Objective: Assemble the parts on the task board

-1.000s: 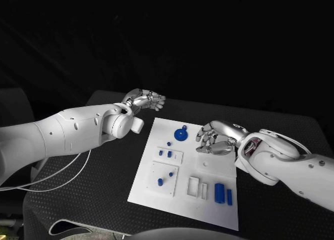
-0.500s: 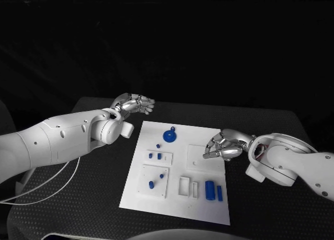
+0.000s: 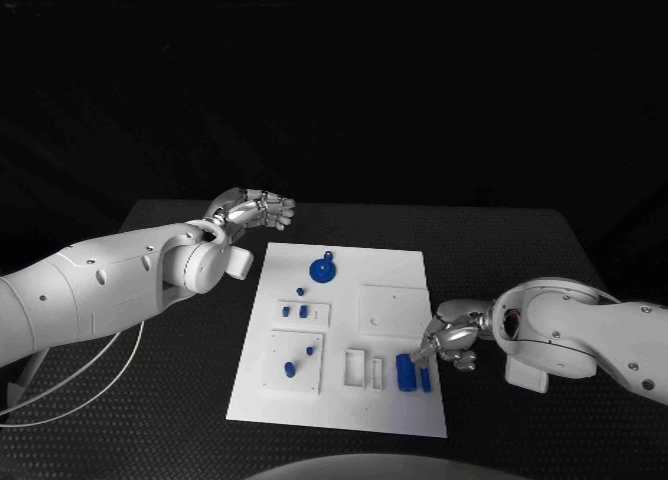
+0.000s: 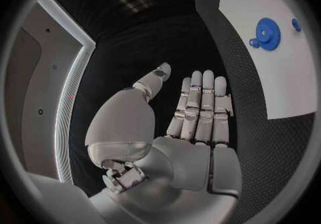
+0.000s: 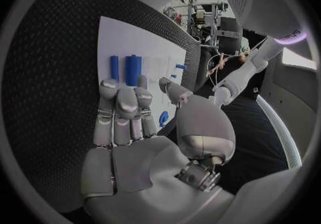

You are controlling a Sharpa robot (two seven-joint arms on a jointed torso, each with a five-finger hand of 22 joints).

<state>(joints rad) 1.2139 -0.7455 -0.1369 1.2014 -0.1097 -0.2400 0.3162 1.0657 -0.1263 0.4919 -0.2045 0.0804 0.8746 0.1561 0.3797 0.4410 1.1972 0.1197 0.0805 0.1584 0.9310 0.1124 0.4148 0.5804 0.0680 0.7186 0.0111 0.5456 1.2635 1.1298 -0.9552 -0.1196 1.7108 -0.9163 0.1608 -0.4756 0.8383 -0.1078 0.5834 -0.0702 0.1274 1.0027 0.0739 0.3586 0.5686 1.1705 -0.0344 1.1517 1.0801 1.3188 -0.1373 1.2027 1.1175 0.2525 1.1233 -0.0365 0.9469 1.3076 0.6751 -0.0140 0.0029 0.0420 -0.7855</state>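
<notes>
1. Desk (image 3: 161, 420): I see a black, textured surface carrying the white task board (image 3: 385, 410) at its middle.
2. Task board: I log it as a flat white plate, lengthwise from far to near, with raised white blocks and slots on it.
3. Gear part (image 3: 323, 270): a blue toothed disc with a small blue knob at its far edge, lying on the far half of the board. I also see it in the left wrist view (image 4: 267, 34).
4. Small blue pegs (image 3: 295, 311): two standing in a white block on the board's left side, with a smaller blue dot just beyond them.
5. Near-left block (image 3: 294, 360): a white block holding further small blue pieces; I cannot tell their shapes.
6. Blue cylinders (image 3: 415, 375): two lying side by side near the board's near-right edge, beside white rectangular slots (image 3: 366, 368). The right wrist view shows them too (image 5: 134, 66).
7. Left hand (image 3: 255, 210): I read it as released, fingers straight and close together, grasping nothing. It hangs over the desk beyond the board's far-left corner, apart from every part.
8. Right hand (image 3: 447, 342): at the board's right edge, fingertips (image 3: 421, 350) overlapping the blue cylinders in the image. It grasps neither; I cannot tell whether it touches one.
</notes>
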